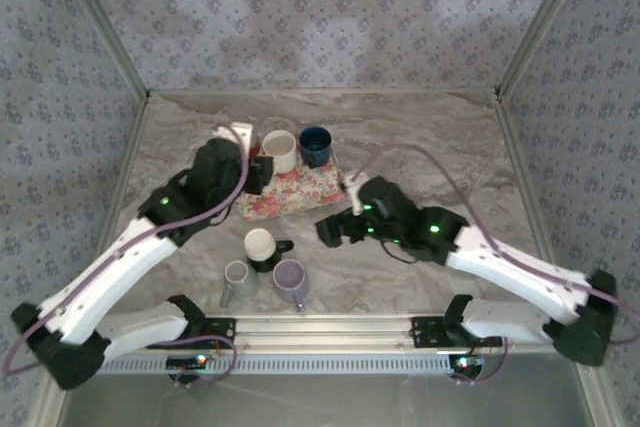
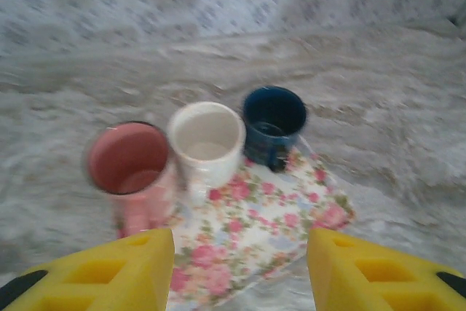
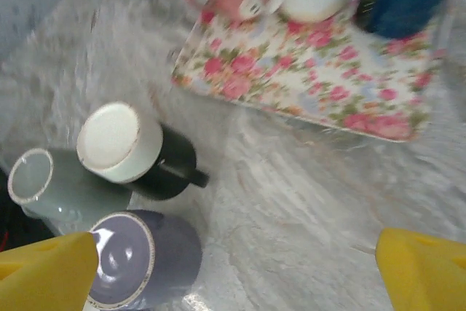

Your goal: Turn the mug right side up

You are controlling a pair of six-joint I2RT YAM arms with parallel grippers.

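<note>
Right gripper (image 3: 237, 267) jaws spread wide, empty, poised over inverted purple mug (image 3: 142, 260), grey mug (image 3: 51, 183) and black mug (image 3: 127, 147), lower left of frame, bases up on desk (image 3: 291, 202); likely next pick. Left gripper (image 2: 240, 267) jaws apart, empty, facing upright pink mug (image 2: 127, 162) at floral mat (image 2: 262, 231) edge, left of centre.

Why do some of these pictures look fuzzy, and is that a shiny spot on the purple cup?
Left wrist view: everything is soft, the pink mug most smeared. Right wrist view: also blurred, with a bright glare spot on the lilac mug. Top external view: clearest, with faint dark patches on the back wall.
</note>
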